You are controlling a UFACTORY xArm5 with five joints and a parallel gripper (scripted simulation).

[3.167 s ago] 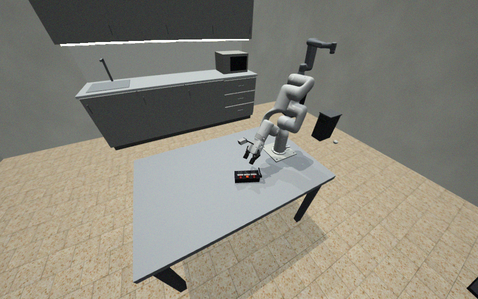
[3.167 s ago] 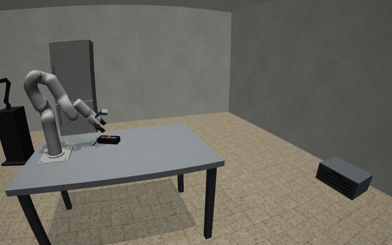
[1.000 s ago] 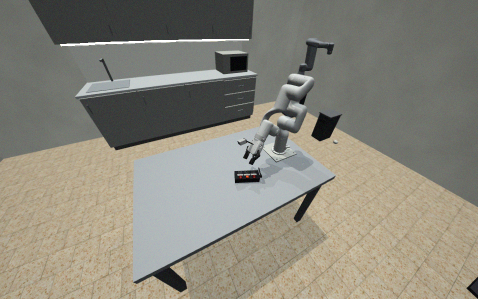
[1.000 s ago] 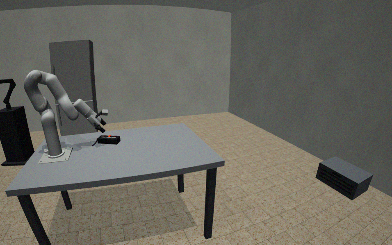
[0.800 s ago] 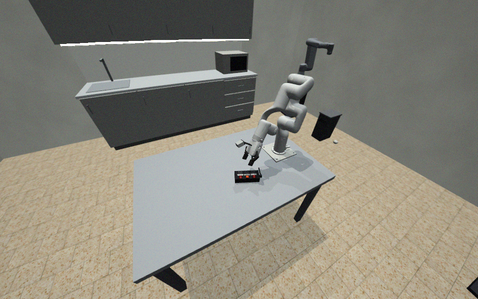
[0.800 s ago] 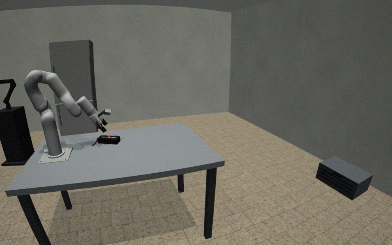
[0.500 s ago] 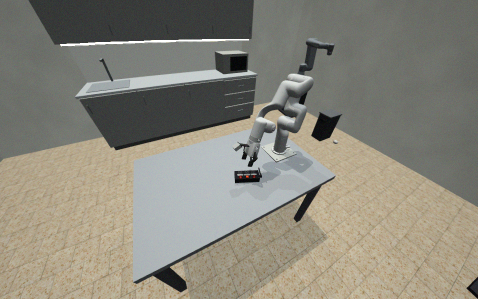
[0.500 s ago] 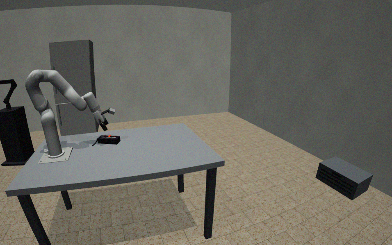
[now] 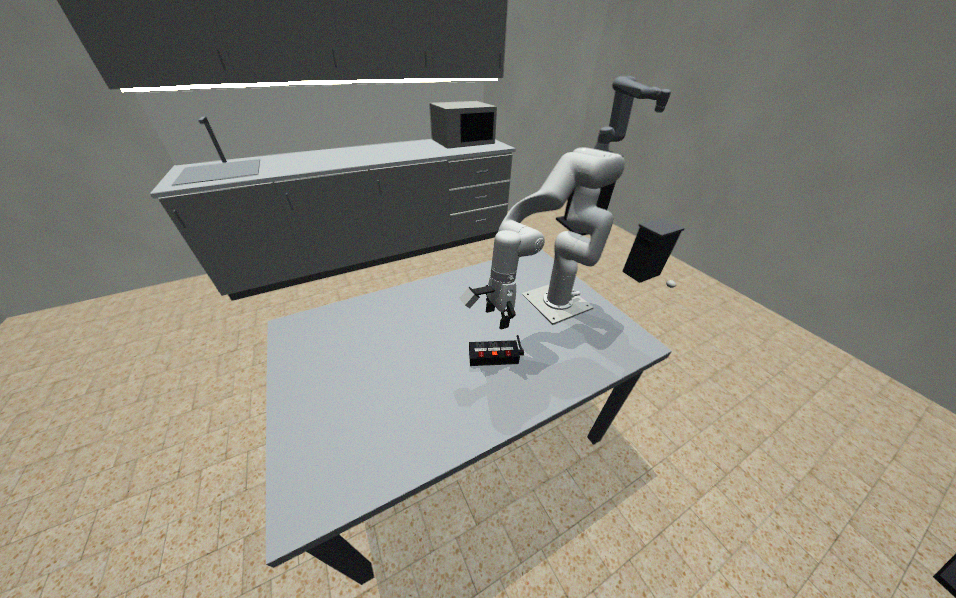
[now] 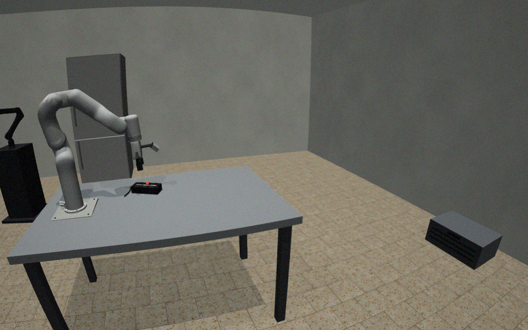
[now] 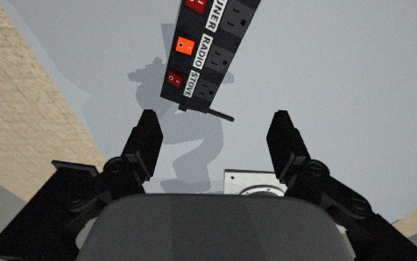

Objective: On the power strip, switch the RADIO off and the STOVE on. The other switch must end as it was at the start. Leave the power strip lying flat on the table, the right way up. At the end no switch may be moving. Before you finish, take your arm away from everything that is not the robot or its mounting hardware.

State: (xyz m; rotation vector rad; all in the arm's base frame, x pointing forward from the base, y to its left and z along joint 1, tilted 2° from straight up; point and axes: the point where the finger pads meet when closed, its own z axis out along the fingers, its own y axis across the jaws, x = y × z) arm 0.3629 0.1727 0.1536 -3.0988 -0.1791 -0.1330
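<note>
A black power strip point(image 9: 494, 351) point(image 10: 146, 188) point(image 11: 208, 52) lies flat on the grey table point(image 9: 366, 409) point(image 10: 186, 209), right way up. In the wrist view its RADIO switch point(image 11: 185, 45) glows bright orange-red, the STOVE switch point(image 11: 174, 79) below it is dark red, and the TUNER switch point(image 11: 195, 5) is cut by the top edge. A short cable stub point(image 11: 220, 115) sticks out of the strip's near end. My gripper point(image 9: 499, 312) point(image 10: 138, 163) point(image 11: 214, 123) is open and empty. It points down and hangs above the table just short of the strip's STOVE end.
The arm's base plate point(image 9: 556, 307) point(image 10: 74, 209) is bolted to the table near the strip. A kitchen counter point(image 9: 338, 204) with a microwave point(image 9: 463, 123) stands behind, a fridge point(image 10: 99, 116) and a dark box point(image 10: 462, 238) stand off the table.
</note>
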